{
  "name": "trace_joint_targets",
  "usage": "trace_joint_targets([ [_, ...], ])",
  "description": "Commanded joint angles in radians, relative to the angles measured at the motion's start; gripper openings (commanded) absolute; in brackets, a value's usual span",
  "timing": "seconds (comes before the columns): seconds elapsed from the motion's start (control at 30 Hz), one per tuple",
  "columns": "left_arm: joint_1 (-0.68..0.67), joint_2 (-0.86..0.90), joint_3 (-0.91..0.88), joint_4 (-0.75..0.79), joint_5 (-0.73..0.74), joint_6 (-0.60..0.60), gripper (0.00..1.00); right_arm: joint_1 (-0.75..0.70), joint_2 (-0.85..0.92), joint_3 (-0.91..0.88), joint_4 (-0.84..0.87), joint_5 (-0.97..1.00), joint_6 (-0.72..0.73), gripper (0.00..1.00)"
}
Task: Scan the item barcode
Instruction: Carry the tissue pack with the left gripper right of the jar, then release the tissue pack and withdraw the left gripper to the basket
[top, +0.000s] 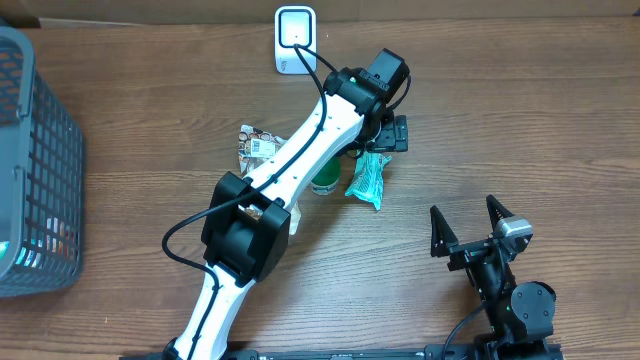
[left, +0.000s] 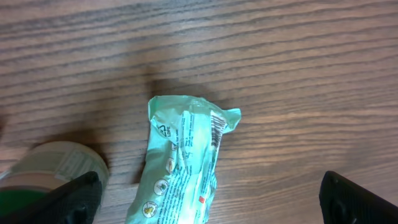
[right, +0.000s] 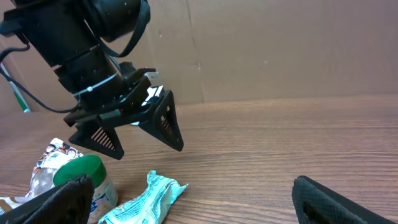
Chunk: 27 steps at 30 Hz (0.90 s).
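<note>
The mint-green packet (left: 180, 168), its print too small to read, lies flat on the desk (left: 298, 74) just beside a green-lidded jar (top: 325, 183), as my left fingers (right: 163, 121) hang spread wide above it, gripping nothing, and my right fingers (top: 440, 233) gape unladen over bare wood near the front edge.

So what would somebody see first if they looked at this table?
Probably the long white left arm stretched across the middle of the table, with its left gripper open just above a crinkly mint-green packet. Next to the packet stands a green-lidded jar. A big grey basket fills the left edge.
</note>
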Motion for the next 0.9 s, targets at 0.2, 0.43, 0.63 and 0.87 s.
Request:
trace_joint_targets([
  [0.2,0.123,-0.109,0.353,-0.272,-0.159,0.103,1.0,0.004,-0.009,-0.011,0.005,-0.003,-0.004,1.0],
  [0.43,0.356,-0.293,0.472,-0.484,-0.279,0.103,1.0,0.004,-0.009,-0.011,0.005,-0.003,-0.004,1.0],
  [0.63,0.657,-0.437,0.471,-0.557,-0.267,0.148,1.0,0.004,-0.009,-0.011,0.005,-0.003,-0.004,1.0],
  [0.87,1.053,-0.497,0.462,-0.557,-0.038,0.29,1.0,0.004,-0.009,-0.011,0.005,-0.003,-0.004,1.0],
])
